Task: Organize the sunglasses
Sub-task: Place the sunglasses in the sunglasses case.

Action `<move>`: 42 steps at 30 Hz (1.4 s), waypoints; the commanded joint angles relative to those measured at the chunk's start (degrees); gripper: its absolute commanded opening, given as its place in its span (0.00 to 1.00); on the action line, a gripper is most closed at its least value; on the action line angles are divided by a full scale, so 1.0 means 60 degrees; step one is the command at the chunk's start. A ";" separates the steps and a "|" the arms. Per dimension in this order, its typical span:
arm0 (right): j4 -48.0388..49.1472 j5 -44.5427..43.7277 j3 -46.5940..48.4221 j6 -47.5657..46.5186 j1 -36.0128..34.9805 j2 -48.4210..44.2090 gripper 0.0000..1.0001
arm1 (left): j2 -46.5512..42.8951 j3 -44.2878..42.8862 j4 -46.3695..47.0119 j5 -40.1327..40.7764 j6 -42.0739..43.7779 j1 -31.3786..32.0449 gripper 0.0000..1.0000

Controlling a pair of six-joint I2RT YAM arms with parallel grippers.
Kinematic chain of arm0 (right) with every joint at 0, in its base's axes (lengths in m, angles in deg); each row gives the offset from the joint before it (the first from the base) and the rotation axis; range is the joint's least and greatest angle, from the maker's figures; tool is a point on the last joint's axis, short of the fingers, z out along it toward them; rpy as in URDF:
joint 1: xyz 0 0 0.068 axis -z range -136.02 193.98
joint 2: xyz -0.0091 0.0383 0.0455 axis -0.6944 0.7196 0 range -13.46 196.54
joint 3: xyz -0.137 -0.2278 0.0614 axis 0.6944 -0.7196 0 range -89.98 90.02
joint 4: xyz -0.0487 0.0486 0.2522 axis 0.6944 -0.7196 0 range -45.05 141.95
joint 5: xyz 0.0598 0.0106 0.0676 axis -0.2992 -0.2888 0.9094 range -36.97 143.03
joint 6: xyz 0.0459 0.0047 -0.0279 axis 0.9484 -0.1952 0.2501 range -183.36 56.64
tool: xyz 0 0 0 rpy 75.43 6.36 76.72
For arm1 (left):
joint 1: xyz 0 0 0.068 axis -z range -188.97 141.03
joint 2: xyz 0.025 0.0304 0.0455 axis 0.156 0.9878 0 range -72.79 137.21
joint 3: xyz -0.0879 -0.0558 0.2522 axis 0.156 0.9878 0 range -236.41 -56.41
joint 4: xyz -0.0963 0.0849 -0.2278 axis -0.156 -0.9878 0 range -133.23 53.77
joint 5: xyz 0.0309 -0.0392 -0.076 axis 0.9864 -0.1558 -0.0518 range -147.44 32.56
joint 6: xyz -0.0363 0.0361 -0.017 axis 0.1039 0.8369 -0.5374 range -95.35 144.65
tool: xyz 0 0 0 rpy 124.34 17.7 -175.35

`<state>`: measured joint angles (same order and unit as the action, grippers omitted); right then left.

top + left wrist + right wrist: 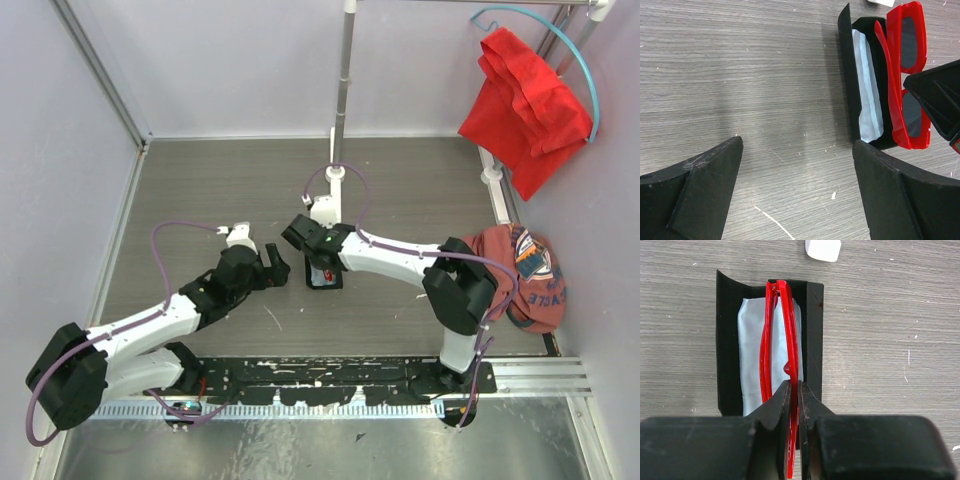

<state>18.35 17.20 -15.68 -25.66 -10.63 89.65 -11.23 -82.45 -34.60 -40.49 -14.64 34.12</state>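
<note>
The red sunglasses point(785, 330) are folded and stand on edge in the open black case point(727, 340), over the pale blue cloth point(750, 350). My right gripper point(794, 390) is shut on the frame of the sunglasses from above. The left wrist view shows the sunglasses point(910, 75) with dark lenses at the case's point(847, 75) far side, and the cloth point(867, 95) beneath them. My left gripper point(797, 145) is open over bare table, just left of the case, with nothing between its fingers. From above, both grippers meet at the case point(325, 278) in mid-table.
A metal pole point(345, 90) on a white base point(325, 208) stands just behind the case. A red cloth point(525, 105) hangs at the back right. A cap point(525, 275) lies at the table's right edge. Walls close in on the left and right.
</note>
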 commanded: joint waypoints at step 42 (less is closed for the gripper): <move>-0.0386 -0.0444 0.0841 -0.0155 0.0122 0.0853 0.01 | -0.0407 0.0224 0.0177 0.0002 0.0029 -0.0139 0.98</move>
<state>16.25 16.02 -13.23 -26.60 -10.19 94.61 -12.47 -81.75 -34.58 -40.51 -14.62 33.55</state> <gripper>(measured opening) 0.132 0.979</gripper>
